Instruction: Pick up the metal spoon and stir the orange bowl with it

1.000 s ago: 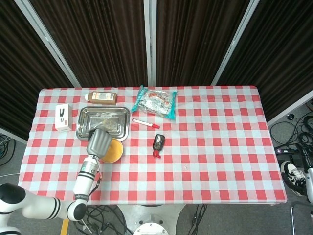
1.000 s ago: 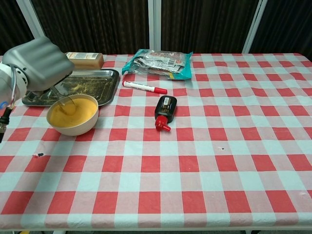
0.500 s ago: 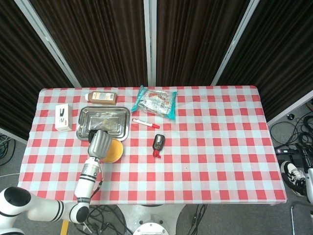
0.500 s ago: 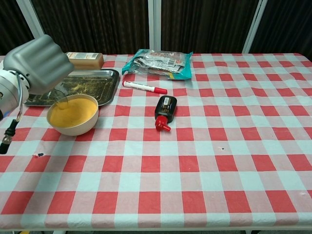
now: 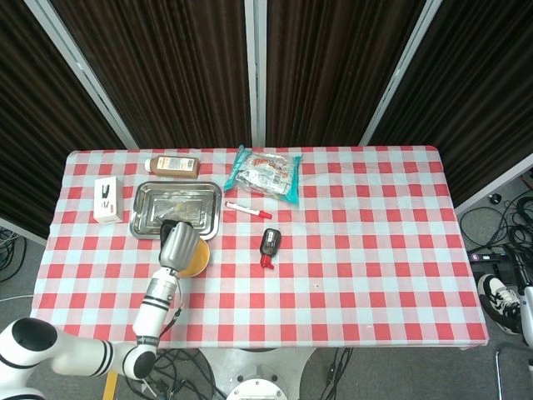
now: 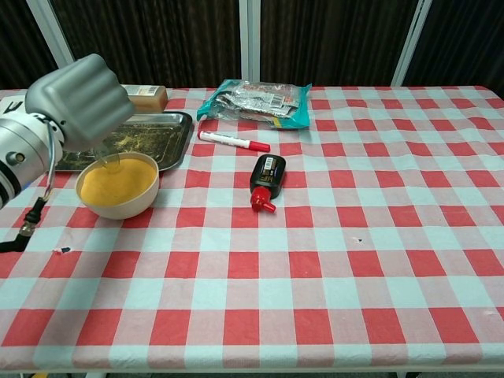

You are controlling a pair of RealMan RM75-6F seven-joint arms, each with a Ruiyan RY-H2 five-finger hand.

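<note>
We've got the checkered surface [image 6: 331, 260] w/ the steel tray [image 5: 150, 218] at back left. Left hand [image 6: 80, 101] hangs over the orange bowl [image 6: 118, 184], fingers curled tight into a fist. The metal spoon [image 6: 108, 161] is only a thin sliver dipping from the fist to the bowl's near-left rim, so the grip itself is hidden, hard to make out. Right hand is partly visible at the right edge. Vs 1 s ago, the hand has shifted right and up a bit; the spoon sat mid-bowl then.
</note>
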